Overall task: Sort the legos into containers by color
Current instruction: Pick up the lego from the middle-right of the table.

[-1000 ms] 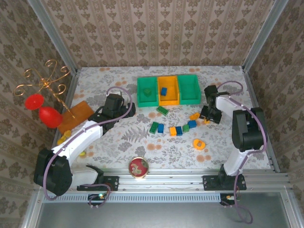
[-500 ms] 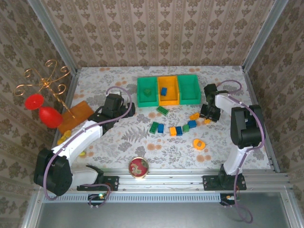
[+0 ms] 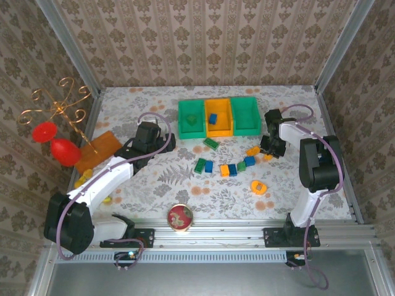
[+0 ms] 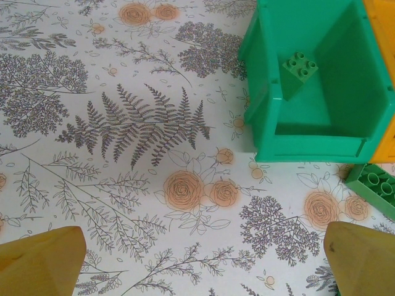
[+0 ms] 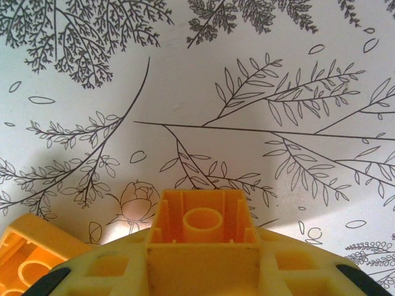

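Observation:
Three containers stand in a row at the back: a green one [image 3: 191, 117] holding a green lego [image 4: 299, 65], an orange one [image 3: 218, 117] holding a blue lego [image 3: 212, 118], and a green one [image 3: 245, 115]. Several green, blue and orange legos [image 3: 232, 169] lie in a loose line in front of them. My right gripper [image 3: 271, 148] is down at the right end of that line, shut on an orange-yellow lego [image 5: 200, 228] whose hollow underside faces the camera. Another orange lego [image 5: 24, 259] lies beside it. My left gripper [image 4: 203, 265] hangs open over bare table, near the left green container [image 4: 308, 148].
A round red-lidded tin [image 3: 180, 217] sits at the front edge. An orange disc [image 3: 259, 187] lies at the front right. At the left are a flat orange sheet [image 3: 99, 150], red balls [image 3: 50, 139] and a gold wire stand [image 3: 62, 108]. Patterned walls enclose the table.
The right gripper's jaws have closed onto the orange-yellow lego, and that arm has shifted slightly. The left arm has not moved.

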`<action>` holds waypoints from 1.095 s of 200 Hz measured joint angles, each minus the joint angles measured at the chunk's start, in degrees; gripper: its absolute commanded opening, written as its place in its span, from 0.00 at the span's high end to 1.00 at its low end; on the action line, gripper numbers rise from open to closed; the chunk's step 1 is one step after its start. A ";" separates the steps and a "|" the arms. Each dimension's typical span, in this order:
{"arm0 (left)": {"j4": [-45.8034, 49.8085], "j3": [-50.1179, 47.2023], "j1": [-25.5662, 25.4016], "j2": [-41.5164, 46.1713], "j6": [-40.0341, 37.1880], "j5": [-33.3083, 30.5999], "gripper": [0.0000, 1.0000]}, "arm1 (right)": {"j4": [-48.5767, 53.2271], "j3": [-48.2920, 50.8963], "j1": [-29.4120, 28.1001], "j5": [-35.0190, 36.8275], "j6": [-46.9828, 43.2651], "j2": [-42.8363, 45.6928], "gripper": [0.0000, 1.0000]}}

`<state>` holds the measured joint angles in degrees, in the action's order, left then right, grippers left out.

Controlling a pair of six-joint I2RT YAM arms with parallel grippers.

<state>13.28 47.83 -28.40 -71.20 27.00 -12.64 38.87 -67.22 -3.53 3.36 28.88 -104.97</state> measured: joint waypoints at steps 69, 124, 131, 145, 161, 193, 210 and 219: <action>-0.02 0.00 0.24 0.00 0.04 0.20 0.00 | 0.37 0.48 0.00 0.02 0.44 5.79 0.79; -0.04 0.00 0.37 0.00 0.04 0.57 0.00 | 0.59 0.46 -0.57 0.02 1.55 10.29 0.80; -0.04 0.00 0.37 0.00 0.04 0.68 0.00 | 0.59 0.42 -0.79 0.02 1.68 10.58 0.80; -0.04 0.00 0.39 0.00 0.04 0.83 0.00 | 0.81 0.07 -1.40 0.02 1.95 11.06 0.80; -0.04 0.00 0.39 0.00 0.04 0.87 0.00 | 0.96 -1.07 -2.40 -0.02 2.40 11.21 0.80; -0.07 0.00 0.44 0.00 0.04 0.92 0.00 | 1.18 -4.66 -4.76 0.00 2.82 11.23 0.80; -0.20 -0.20 0.44 0.00 0.04 0.96 0.00 | 1.20 -6.86 -6.08 -0.02 2.82 11.21 0.80; -0.22 -0.24 0.44 0.00 0.04 1.09 0.00 | 1.22 -8.17 -6.78 -0.02 2.82 11.15 0.80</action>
<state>13.06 47.59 -27.97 -71.20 27.05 -11.55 40.10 -75.40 -10.31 3.33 31.70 -93.82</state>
